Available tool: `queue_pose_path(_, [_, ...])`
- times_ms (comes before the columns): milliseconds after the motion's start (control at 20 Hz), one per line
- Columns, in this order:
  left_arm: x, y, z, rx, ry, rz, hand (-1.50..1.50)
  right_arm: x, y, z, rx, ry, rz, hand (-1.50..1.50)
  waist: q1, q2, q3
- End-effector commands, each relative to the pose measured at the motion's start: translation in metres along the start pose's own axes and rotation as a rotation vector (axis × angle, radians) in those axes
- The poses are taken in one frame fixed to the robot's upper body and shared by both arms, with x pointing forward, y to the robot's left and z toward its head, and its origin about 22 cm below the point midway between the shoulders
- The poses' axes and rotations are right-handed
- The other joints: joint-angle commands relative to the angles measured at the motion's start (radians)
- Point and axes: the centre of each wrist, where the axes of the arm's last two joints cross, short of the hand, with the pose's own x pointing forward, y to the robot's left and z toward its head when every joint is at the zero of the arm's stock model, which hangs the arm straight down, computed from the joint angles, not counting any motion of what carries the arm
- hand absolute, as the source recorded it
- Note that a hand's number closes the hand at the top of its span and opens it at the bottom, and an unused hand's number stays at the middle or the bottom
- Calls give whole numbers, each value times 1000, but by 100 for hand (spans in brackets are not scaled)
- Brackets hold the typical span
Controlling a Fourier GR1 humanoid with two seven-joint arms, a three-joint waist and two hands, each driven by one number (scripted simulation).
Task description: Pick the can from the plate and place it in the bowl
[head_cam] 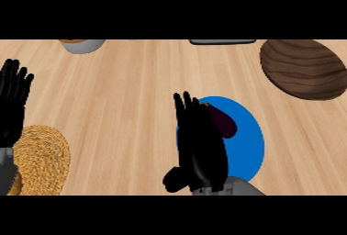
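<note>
Because the can (222, 120) lies on the plate (252, 137) just right of my right hand (200, 151), its fingers (186, 108) are straight, open, ready to close round it.

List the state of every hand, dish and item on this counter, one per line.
Left hand: open, fingers up, resting at the left edge.
Right hand: open, over the plate.
Round blue plate: flat on the counter, partly hidden.
Dark maroon can: on the plate, not gripped.
Dark wooden bowl: holds nothing visible.
</note>
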Motion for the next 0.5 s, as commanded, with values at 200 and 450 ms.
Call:
queue_pose_path(200, [-10,-4,5,-4,6,11,0,5,-27,20,68,224,115,-150,18,12,2])
queue_pose_path(450, [3,5,-10,-15,-17,12,0,-2,-25,17,111,257,134,-150,24,18,2])
